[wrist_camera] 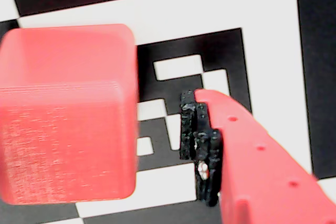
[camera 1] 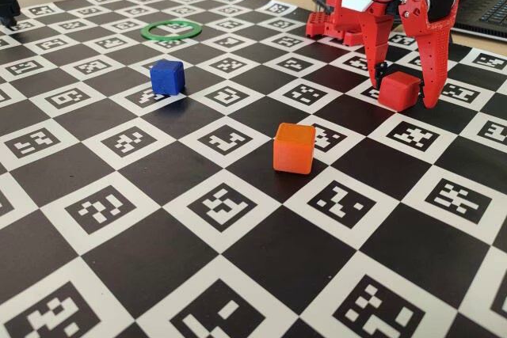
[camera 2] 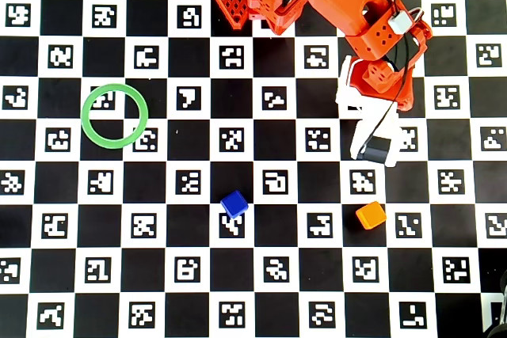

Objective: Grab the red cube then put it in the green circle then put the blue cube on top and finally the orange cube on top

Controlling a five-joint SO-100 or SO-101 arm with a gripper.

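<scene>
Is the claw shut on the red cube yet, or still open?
Open. In the fixed view the claw straddles the red cube, which sits on the board; the wrist view shows a gap beside one finger.

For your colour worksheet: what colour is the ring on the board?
Green; the ring shows best in the overhead view.

Low fixed view facing arm; overhead straight down, same board; wrist close-up.
</scene>
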